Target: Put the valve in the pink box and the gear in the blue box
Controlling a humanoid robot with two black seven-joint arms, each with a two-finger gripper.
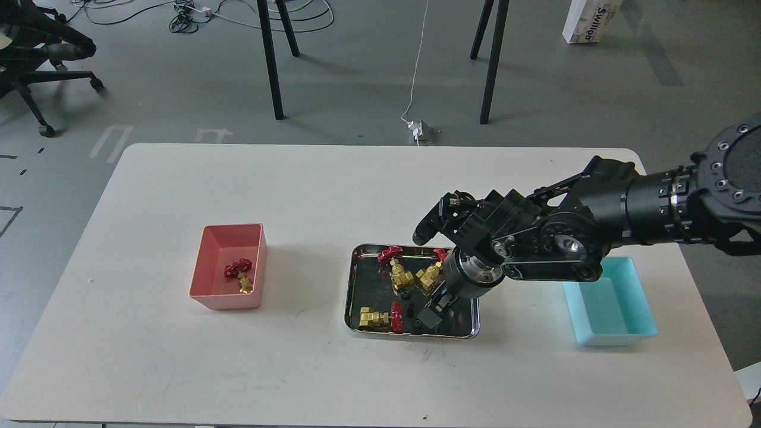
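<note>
The steel tray [351, 291] at the table's middle holds three brass valves with red handwheels [397, 270] [429, 274] [379, 318] and tiny black gears [410, 309] [405, 293]. My right gripper [429, 315] reaches down into the tray's near right part, right among the gears. Its fingers are dark against the dark tray, so I cannot tell whether they are open or hold anything. The pink box [209, 261] at the left holds one valve [239, 274]. The blue box [612, 309] at the right looks empty; my right arm covers its far edge. My left gripper is out of view.
The white table [380, 190] carries only the two boxes and the tray. Beyond its far edge, black chair legs [270, 59], a white cable with a plug block [421, 131] and an office chair [35, 53] stand on the grey floor.
</note>
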